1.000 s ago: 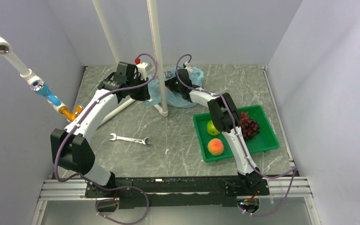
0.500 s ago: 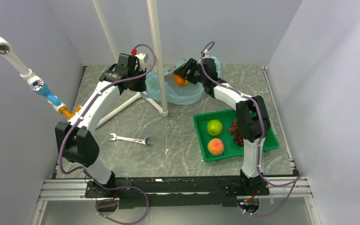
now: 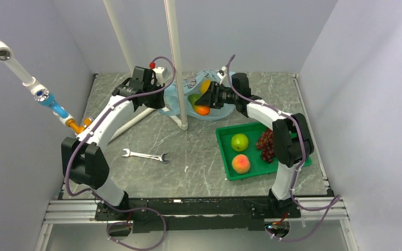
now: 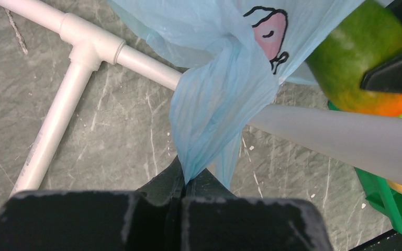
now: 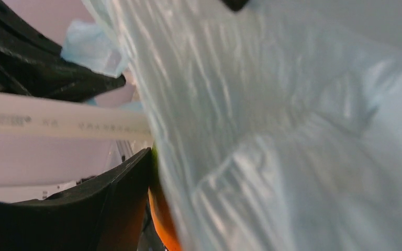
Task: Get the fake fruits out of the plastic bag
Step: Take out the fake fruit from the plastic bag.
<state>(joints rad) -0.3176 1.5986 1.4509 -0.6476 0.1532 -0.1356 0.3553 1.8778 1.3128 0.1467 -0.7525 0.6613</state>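
2 hands | left hand [image 4: 186, 180] pinches plastic bag [image 4: 220, 94] edge | right hand [image 3: 208, 98] grips mango [image 3: 194, 100] beside pole [image 3: 175, 63]

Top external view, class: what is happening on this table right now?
The left gripper is pinching a bunched edge of the blue plastic bag. The right gripper is shut on a green-orange mango in the bag's opening. A green apple, a peach and a grape bunch already lie in the green tray.
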